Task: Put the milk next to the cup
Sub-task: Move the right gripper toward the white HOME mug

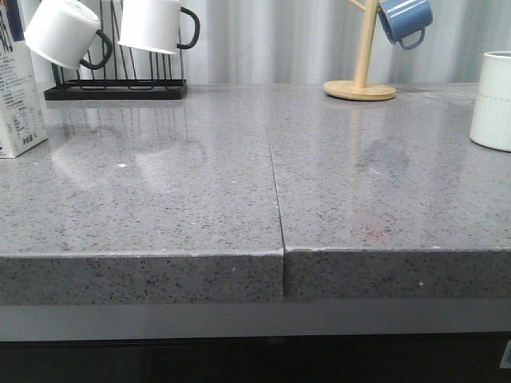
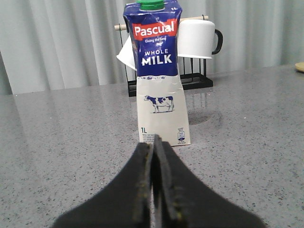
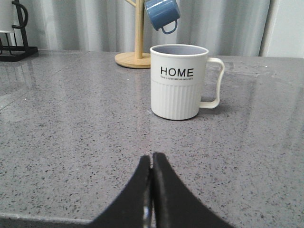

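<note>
The milk (image 2: 159,80) is a tall white carton with a dark blue top and "WHOLE MILK" lettering. It stands upright on the grey counter, at the far left edge of the front view (image 1: 16,88). The cup (image 3: 179,81) is a white ribbed "HOME" mug with a thin white handle. It stands at the far right of the front view (image 1: 493,100). My left gripper (image 2: 154,142) is shut and empty, a short way in front of the milk. My right gripper (image 3: 151,156) is shut and empty, in front of the cup. Neither gripper shows in the front view.
A black rack (image 1: 116,88) with two white black-handled mugs (image 1: 64,32) stands at the back left, behind the milk. A wooden mug tree (image 1: 361,80) with a blue mug (image 1: 406,20) stands at the back right. A seam (image 1: 275,183) runs down the middle of the counter.
</note>
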Available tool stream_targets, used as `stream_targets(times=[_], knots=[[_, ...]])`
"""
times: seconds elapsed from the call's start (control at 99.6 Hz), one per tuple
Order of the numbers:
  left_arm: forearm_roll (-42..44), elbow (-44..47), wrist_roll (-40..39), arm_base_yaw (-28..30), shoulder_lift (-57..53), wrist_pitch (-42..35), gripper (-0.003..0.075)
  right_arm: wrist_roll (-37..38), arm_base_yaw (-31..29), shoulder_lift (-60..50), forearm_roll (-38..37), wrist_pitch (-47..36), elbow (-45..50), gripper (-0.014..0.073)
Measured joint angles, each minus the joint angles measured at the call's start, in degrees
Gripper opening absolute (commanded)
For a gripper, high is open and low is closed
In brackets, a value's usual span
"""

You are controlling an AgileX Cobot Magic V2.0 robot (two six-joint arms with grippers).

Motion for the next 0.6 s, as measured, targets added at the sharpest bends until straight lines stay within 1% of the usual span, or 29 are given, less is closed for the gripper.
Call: stream_targets(times=[0.361,0.492,0.602], knots=[[0.00,0.00,0.00,0.00,0.00,0.00,-0.0021,0.00,0.00,0.00,0.13,-0.09,-0.27,-0.0120],[0.00,0.00,0.00,0.00,0.00,0.00,-0.0021,0.00,0.00,0.18,1.34,2.81,-4.06,-0.0120],[0.00,0.00,0.00,0.00,0.00,0.00,-0.0021,0.00,0.00,4.34,3.16,6.33,-9.54,-0.0120]])
